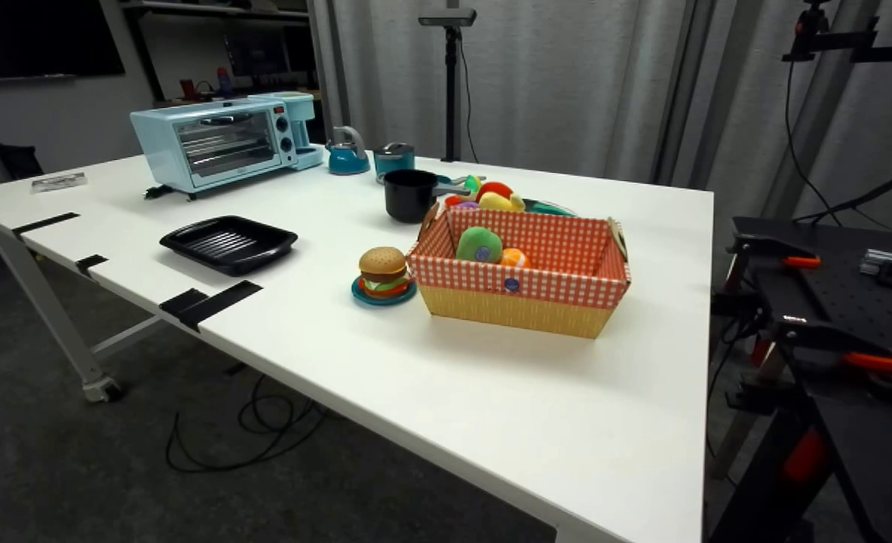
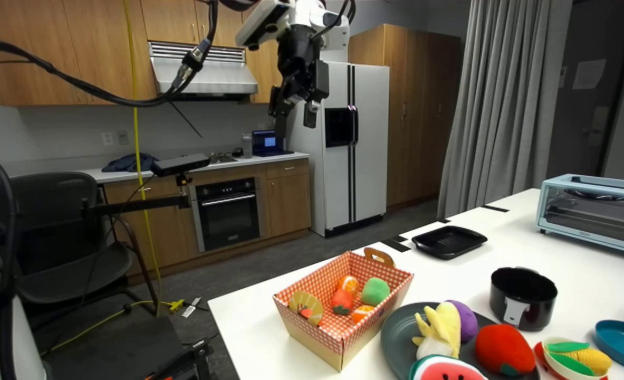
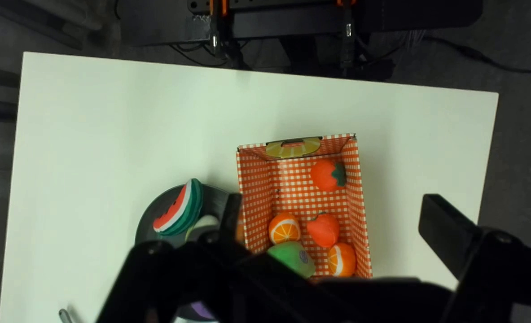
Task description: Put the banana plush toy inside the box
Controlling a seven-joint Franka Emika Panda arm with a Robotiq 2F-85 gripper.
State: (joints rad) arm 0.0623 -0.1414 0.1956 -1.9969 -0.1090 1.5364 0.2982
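Note:
The banana plush toy [image 2: 443, 328] is pale yellow and lies on a dark grey plate beside the box. In an exterior view its top shows behind the box [image 1: 501, 202]. In the wrist view only its whitish end [image 3: 206, 220] shows; my gripper hides the rest. The checkered box [image 2: 314, 340] stands on the table with several plush fruits inside. It also shows in an exterior view [image 1: 517, 305] and in the wrist view [image 3: 356, 188]. My gripper [image 2: 296, 122] is open and empty, high above the table. In the wrist view its fingers [image 3: 328, 204] spread over the box.
The plate [image 2: 394, 338] also holds a watermelon slice [image 2: 447, 370], a red plush [image 2: 504, 349] and a purple plush [image 2: 466, 321]. A black pot [image 2: 522, 301], black tray [image 1: 227, 245], burger toy [image 1: 384, 273] and toaster oven [image 1: 219, 143] stand on the table.

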